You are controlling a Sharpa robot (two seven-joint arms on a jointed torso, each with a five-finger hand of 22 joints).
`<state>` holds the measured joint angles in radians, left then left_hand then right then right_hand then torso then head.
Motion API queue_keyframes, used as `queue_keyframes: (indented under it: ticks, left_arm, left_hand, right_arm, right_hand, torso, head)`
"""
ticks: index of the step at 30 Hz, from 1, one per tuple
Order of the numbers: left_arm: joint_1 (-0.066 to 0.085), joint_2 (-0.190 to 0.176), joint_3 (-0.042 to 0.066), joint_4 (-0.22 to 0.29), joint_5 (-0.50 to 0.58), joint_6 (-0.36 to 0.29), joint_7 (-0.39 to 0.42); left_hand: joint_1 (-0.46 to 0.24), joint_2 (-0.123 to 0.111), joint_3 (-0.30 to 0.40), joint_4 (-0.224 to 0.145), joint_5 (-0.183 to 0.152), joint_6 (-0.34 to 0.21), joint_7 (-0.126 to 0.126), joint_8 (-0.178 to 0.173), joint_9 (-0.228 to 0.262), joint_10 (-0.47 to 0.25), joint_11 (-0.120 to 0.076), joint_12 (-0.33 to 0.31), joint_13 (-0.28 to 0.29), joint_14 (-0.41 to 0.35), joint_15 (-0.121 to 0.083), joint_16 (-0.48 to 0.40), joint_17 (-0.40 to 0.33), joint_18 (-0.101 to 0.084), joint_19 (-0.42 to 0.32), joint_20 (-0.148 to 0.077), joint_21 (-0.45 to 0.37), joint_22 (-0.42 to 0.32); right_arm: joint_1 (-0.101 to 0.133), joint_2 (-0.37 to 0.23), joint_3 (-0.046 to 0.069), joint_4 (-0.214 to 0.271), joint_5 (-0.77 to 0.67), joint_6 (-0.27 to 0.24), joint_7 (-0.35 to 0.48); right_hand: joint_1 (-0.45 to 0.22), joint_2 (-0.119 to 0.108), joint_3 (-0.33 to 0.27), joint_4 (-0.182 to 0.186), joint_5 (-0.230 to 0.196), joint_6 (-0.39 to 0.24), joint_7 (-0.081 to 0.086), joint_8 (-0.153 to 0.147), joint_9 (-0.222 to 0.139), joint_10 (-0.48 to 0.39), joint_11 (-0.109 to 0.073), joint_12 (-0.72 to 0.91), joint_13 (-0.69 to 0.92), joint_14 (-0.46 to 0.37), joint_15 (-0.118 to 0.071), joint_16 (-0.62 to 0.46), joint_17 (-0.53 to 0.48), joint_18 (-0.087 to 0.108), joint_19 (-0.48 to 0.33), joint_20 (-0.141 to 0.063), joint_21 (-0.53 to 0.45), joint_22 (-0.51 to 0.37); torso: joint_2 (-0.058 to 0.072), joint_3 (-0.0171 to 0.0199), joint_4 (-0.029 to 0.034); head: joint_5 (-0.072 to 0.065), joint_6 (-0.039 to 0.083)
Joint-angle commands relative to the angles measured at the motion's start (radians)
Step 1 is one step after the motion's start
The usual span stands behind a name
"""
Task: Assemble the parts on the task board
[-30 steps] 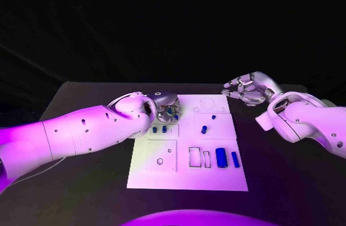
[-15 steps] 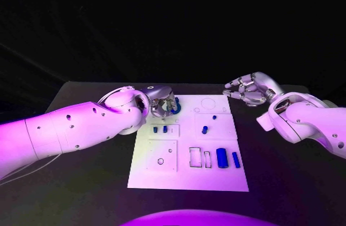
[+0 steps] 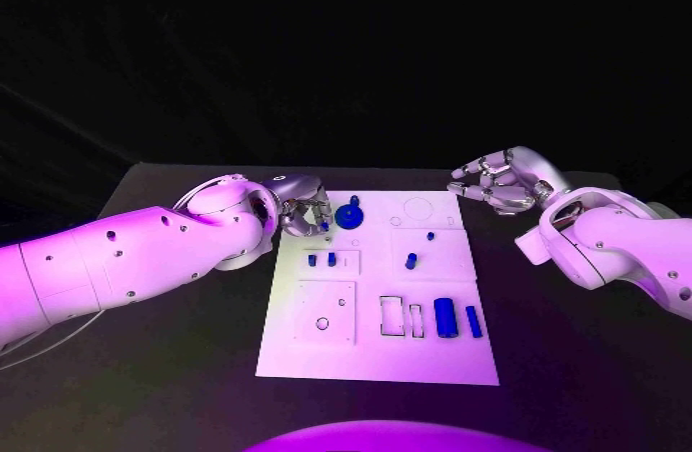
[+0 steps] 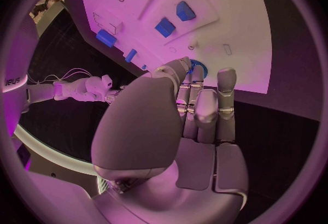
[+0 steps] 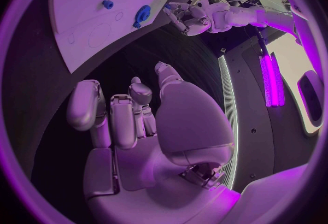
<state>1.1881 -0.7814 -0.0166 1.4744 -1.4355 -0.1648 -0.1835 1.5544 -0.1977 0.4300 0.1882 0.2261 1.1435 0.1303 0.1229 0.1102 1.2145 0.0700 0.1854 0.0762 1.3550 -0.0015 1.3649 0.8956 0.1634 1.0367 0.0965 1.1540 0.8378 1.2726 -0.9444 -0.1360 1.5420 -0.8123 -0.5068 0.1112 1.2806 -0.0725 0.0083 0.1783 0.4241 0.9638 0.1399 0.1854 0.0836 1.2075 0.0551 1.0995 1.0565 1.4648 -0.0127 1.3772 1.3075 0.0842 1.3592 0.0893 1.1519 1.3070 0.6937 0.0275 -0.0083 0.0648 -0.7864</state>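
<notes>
At far left corner of task board [image 3: 378, 357], blue round part [image 3: 349, 216] sits beside left hand [image 3: 302, 215] — fingers clear of it, pinching a small blue piece. Likely light, stiff, slick plastic; pinch by rim. Right hand [image 3: 495, 182] off board over tabletop [image 3: 173, 342], fingers curled — holding nothing.

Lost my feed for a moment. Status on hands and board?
Left hand beside the round blue part on the board's far end, pinching a small blue piece. Right hand off the board, holding nothing. Nothing in the way.
</notes>
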Motion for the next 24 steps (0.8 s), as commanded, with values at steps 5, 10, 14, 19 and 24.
queue_keyframes:
  ticks: [5, 10, 14, 19, 24]
  left_arm:
    - [-0.002, -0.008, 0.000, 0.004, 0.016, 0.032, -0.002]
    - [-0.004, -0.007, 0.000, 0.001, 0.018, 0.033, 0.000]
    - [-0.007, -0.001, 0.000, -0.004, 0.019, 0.032, 0.001]
    - [-0.010, 0.006, 0.000, -0.011, 0.020, 0.034, 0.002]
    - [-0.011, 0.011, -0.001, -0.016, 0.020, 0.040, 0.001]
  left_hand:
    - [-0.014, -0.001, 0.008, -0.001, -0.001, 0.009, 0.001, -0.004, 0.001, 0.006, -0.002, -0.004, 0.002, 0.005, 0.002, 0.005, -0.003, 0.000, 0.006, 0.003, 0.006, 0.002]
    - [-0.014, -0.001, 0.008, -0.001, -0.001, 0.009, 0.001, -0.004, 0.001, 0.006, -0.002, -0.004, 0.002, 0.005, 0.002, 0.005, -0.003, 0.000, 0.006, 0.003, 0.006, 0.002]
    - [-0.015, -0.001, 0.010, -0.001, -0.001, 0.010, 0.001, -0.005, 0.000, 0.007, -0.002, -0.006, 0.002, 0.005, 0.001, 0.005, -0.005, 0.000, 0.006, 0.002, 0.006, 0.002]
    - [-0.015, -0.001, 0.012, -0.003, -0.001, 0.011, 0.001, -0.005, 0.000, 0.008, -0.002, -0.007, 0.002, 0.005, 0.001, 0.005, -0.004, 0.000, 0.006, 0.002, 0.006, 0.002]
    - [-0.015, -0.001, 0.013, -0.004, -0.001, 0.011, 0.001, -0.005, 0.000, 0.009, -0.002, -0.008, 0.002, 0.005, 0.001, 0.005, -0.004, 0.000, 0.006, 0.002, 0.006, 0.002]
  right_arm:
    - [-0.002, 0.000, 0.000, -0.001, -0.008, 0.006, 0.009]
    - [-0.002, 0.001, 0.000, 0.000, -0.008, 0.006, 0.009]
    - [-0.002, 0.001, 0.000, 0.000, -0.008, 0.006, 0.009]
    - [-0.002, 0.001, 0.000, 0.001, -0.008, 0.005, 0.008]
    - [-0.002, 0.001, 0.000, 0.002, -0.008, 0.005, 0.008]
  right_hand:
    - [0.007, 0.005, -0.002, 0.001, 0.006, 0.007, -0.003, 0.005, 0.001, 0.002, -0.003, 0.002, 0.001, 0.045, -0.009, -0.004, 0.006, 0.011, -0.001, -0.003, -0.006, -0.001]
    - [0.007, 0.005, -0.002, 0.001, 0.006, 0.007, -0.003, 0.005, 0.001, 0.002, -0.003, 0.002, 0.001, 0.045, -0.009, -0.004, 0.006, 0.011, -0.001, -0.003, -0.006, -0.001]
    - [0.007, 0.005, -0.002, 0.001, 0.006, 0.007, -0.003, 0.005, 0.001, 0.002, -0.003, 0.002, 0.001, 0.045, -0.009, -0.004, 0.006, 0.011, -0.001, -0.003, -0.006, -0.001]
    - [0.007, 0.005, -0.002, 0.001, 0.006, 0.007, -0.003, 0.005, 0.001, 0.002, -0.003, 0.002, 0.001, 0.045, -0.009, -0.004, 0.006, 0.011, -0.001, -0.003, -0.006, -0.001]
    - [0.007, 0.005, -0.002, 0.001, 0.006, 0.007, -0.003, 0.005, 0.001, 0.002, -0.003, 0.002, 0.001, 0.045, -0.009, -0.004, 0.006, 0.011, -0.001, -0.003, -0.006, -0.001]
  torso:
    - [0.001, 0.0003, -0.0009]
    - [0.001, 0.0007, -0.0015]
    - [0.002, 0.0011, -0.0024]
    - [0.002, 0.0010, -0.0026]
    - [0.001, 0.0014, -0.0022]
  head:
    - [0.003, -0.001]
    - [0.004, -0.003]
    - [0.006, -0.003]
    - [0.005, -0.005]
    - [0.004, -0.006]
